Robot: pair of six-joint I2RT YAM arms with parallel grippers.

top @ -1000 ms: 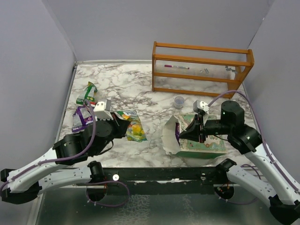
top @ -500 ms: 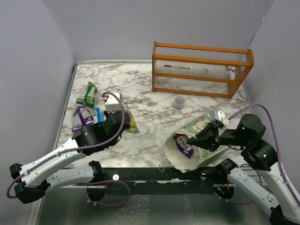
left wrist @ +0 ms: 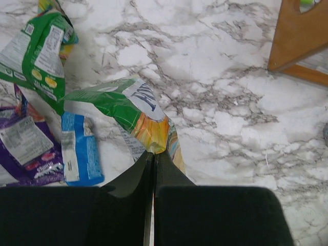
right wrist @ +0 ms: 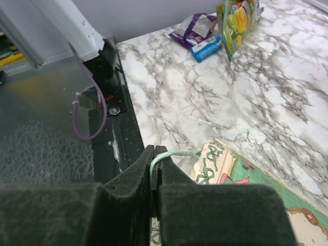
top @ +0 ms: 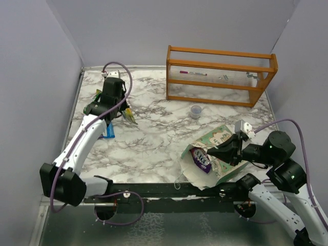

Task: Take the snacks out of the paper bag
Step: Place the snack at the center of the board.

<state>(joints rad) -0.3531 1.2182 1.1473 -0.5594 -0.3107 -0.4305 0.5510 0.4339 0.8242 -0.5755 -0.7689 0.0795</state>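
Setting: robot test cell in a lab, bench-top type.
- Enclosure: plain grey wall panels (top: pixel 36 77) close off the left, back and right sides, with no windows or furnishings.
- Work surface: table (top: pixel 154 102) with a marble-print top.
- Equipment: two robot arms, left (top: pixel 84 138) and right (top: pixel 287 179), bolted to a black rail (top: pixel 169 190) at the near edge; loose purple cables (top: pixel 119 63) run along both.
- Base: textured metal sheet (top: pixel 169 228) below the rail.
- Fixture: orange wooden rack (top: pixel 220 66) at the far side.

Left pincer (left wrist: pixel 154 152) far forward on an outstretched arm, right pincer (right wrist: pixel 152 149) higher up, both with jaws together.
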